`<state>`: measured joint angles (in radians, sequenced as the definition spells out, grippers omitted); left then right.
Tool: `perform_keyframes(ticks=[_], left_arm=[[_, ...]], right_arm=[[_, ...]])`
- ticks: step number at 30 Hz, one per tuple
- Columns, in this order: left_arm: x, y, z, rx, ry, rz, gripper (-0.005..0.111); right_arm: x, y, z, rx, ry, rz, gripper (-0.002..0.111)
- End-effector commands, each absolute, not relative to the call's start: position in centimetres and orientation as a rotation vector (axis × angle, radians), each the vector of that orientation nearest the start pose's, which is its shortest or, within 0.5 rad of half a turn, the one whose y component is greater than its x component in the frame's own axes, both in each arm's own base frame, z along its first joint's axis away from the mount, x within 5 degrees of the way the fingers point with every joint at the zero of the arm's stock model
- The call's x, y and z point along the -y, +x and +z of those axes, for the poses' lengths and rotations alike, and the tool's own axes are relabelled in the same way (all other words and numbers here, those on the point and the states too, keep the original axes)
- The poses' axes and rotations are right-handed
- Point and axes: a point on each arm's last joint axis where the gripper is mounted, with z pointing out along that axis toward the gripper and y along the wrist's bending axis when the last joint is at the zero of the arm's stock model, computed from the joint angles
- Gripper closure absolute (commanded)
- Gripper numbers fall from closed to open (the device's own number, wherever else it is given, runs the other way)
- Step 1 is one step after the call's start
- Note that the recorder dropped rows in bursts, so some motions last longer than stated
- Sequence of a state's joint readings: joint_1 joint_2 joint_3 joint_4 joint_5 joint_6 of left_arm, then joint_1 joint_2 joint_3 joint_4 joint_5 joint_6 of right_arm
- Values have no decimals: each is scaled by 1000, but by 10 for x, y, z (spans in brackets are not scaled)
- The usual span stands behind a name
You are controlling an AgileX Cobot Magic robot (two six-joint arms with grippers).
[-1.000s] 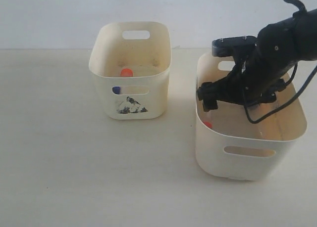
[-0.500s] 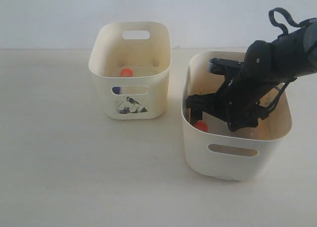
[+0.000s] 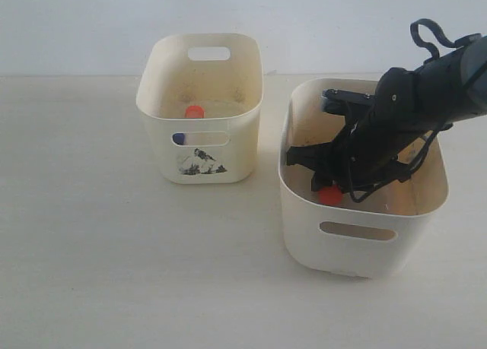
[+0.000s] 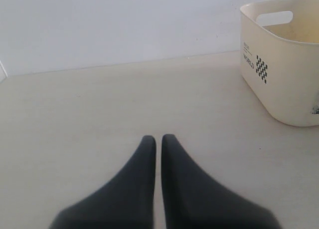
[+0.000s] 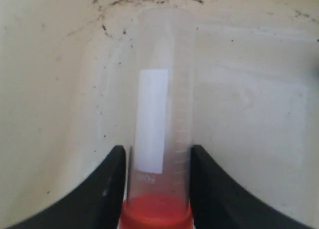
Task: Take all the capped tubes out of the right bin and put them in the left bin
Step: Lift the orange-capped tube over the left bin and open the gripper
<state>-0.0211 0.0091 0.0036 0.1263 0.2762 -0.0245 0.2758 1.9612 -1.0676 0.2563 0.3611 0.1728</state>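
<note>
My right gripper (image 3: 326, 185) reaches down inside the right bin (image 3: 358, 246) and is shut on a clear tube (image 5: 159, 114) with an orange-red cap (image 3: 330, 195). In the right wrist view both fingers (image 5: 112, 174) press the tube just above its cap, over the bin's speckled floor. The left bin (image 3: 243, 147), with the picture sticker, holds an orange-red cap (image 3: 195, 112), and a dark-blue cap (image 3: 179, 138) shows through its slot. My left gripper (image 4: 158, 137) is shut and empty above the table, with the left bin (image 4: 284, 74) off to one side of it. It is out of the exterior view.
Both bins stand on a pale table (image 3: 91, 235) before a white wall. A gap of a few centimetres separates them. The right arm's black cables (image 3: 426, 37) loop above the right bin's far rim.
The right bin slid left, towards the left bin, between the first two frames. The right gripper has since moved down inside it and closed on the orange-red capped tube.
</note>
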Motion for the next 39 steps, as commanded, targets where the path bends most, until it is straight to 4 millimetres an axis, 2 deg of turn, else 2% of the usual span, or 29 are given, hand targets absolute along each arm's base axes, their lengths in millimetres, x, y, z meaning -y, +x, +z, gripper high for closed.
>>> perform_keyframes(ticks=[1,3,5,10,15,21,24,27,32,39], left_arm=[[-2,56,189,-1750,65,71,102],[-2,56,189,-1750,65,71,102],[-2,56,189,-1750,65,71,102],[-2,56,189,-1750,65,71,102],[-2,56,189,-1750,65,71,102],[-2,56,189,-1750,65,71,102],[-2,56,189,-1750,65,71,102],[-2,56,189,-1750,65,71,102],[-2,56,189,-1750,65,71,102],[-2,56,189,-1750,65,71,102]], right_arm=[[-109,348,110,-2826,181,313,108],[-110,348,115,-2825,175,317,108],[-110,352,129,-2799,161,327,108],[-111,358,187,-2669,85,349,108],[-107,354,241,-2540,0,324,108],[-106,343,281,-2404,22,384,108],[-111,344,289,-2346,96,501,108],[-125,346,293,-2271,83,587,108],[-164,351,295,-2077,1,606,108],[-213,385,282,-2058,-68,647,108]])
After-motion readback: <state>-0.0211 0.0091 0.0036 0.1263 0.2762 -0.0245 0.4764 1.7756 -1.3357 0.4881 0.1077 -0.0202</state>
